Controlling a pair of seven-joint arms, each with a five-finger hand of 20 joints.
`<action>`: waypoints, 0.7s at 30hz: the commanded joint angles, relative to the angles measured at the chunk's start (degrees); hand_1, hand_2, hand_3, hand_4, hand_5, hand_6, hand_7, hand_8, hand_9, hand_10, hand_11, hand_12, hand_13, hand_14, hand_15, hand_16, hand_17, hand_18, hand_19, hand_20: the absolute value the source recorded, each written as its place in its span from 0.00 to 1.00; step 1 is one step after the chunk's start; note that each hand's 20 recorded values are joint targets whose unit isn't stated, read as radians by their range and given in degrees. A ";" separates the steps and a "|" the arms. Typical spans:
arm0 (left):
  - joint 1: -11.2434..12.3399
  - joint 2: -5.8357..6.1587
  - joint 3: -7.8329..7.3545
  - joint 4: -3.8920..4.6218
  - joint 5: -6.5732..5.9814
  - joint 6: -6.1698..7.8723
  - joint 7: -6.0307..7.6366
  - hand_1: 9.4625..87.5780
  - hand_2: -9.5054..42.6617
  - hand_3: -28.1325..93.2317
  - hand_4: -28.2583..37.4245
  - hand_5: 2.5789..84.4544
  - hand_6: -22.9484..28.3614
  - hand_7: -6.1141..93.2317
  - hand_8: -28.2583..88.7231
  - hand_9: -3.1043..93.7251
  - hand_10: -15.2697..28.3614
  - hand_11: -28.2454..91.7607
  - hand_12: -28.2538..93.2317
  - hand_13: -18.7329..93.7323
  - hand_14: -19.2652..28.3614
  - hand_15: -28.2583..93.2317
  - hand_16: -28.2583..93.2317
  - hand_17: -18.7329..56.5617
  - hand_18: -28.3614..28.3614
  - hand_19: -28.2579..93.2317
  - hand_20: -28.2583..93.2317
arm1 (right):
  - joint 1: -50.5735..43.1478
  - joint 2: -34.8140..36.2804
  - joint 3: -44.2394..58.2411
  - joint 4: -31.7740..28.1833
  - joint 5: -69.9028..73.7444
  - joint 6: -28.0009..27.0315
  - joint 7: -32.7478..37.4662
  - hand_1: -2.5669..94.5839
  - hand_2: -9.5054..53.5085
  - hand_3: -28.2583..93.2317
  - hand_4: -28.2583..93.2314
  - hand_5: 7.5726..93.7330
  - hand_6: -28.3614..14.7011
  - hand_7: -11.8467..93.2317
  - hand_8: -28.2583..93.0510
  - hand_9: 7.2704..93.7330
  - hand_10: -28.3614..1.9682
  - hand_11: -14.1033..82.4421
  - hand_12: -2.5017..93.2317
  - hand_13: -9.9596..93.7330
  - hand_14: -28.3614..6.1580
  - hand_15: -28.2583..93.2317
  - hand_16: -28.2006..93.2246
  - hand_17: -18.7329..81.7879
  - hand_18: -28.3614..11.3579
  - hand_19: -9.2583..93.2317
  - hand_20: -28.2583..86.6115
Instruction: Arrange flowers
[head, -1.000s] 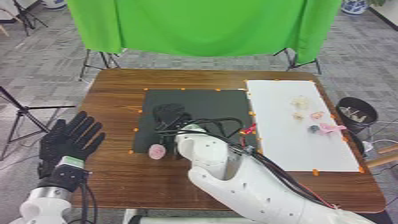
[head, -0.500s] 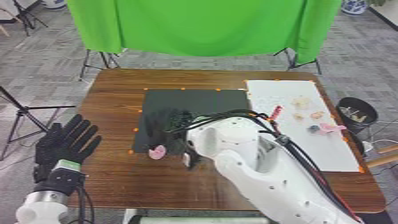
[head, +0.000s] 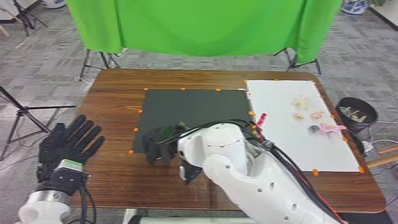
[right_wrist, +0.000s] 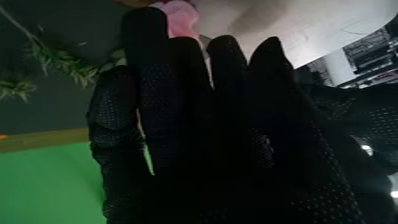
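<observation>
A grained wooden tabletop (head: 115, 185) carries a smooth dark mat (head: 195, 107). The mesh-gloved right hand (right_wrist: 204, 165), fingers (right_wrist: 158, 75) straight and close together, is nearer the soft pink flower (right_wrist: 180, 21) than the splayed left hand (head: 64, 150). The flower shows just past those fingertips, long axis hidden; feathery green sprigs (right_wrist: 64, 61) lie beside.

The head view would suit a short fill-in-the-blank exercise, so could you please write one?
1. The cloth hanging beyond the table is ____ in colour.
2. The small flowers lie on a sheet that is ____ in colour.
3. A dark bin stands beyond the table's ____ edge.
4. The hand beside the dark mat, not over it, is the robot's ____ hand.

Missing words: green; white; right; left.
</observation>
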 joint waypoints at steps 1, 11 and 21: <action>0.19 -0.10 0.30 0.06 0.00 -0.72 -0.64 0.25 0.43 0.83 0.00 0.48 0.63 0.22 0.16 0.39 0.72 0.40 0.32 0.38 0.75 0.53 0.17 0.15 0.78 0.56 0.29 | -0.22 -0.71 -0.59 0.26 0.58 2.29 1.98 0.34 0.39 0.90 0.08 0.60 0.55 0.23 0.14 0.61 0.45 0.24 0.15 0.74 0.41 0.58 0.40 0.51 0.12 0.89 0.56; -0.22 -0.61 0.35 0.24 0.63 -1.12 -2.27 0.25 0.43 0.83 0.00 0.48 0.64 0.21 0.16 0.39 0.72 0.40 0.32 0.38 0.75 0.53 0.17 0.15 0.77 0.56 0.29 | -0.70 -0.95 -0.93 0.94 0.67 5.68 2.75 0.33 0.37 0.90 0.07 0.52 0.50 0.22 0.14 0.52 0.44 0.23 0.14 0.73 0.40 0.57 0.39 0.52 0.12 0.89 0.54; -0.53 -0.77 0.55 0.38 0.81 -1.11 -2.92 0.25 0.43 0.83 0.00 0.48 0.64 0.21 0.16 0.39 0.72 0.40 0.33 0.38 0.75 0.53 0.17 0.15 0.77 0.56 0.29 | -0.62 -1.48 -1.26 1.85 0.60 6.19 3.91 0.32 0.36 0.90 0.06 0.46 0.49 0.21 0.14 0.46 0.44 0.23 0.12 0.73 0.39 0.58 0.38 0.53 0.12 0.90 0.52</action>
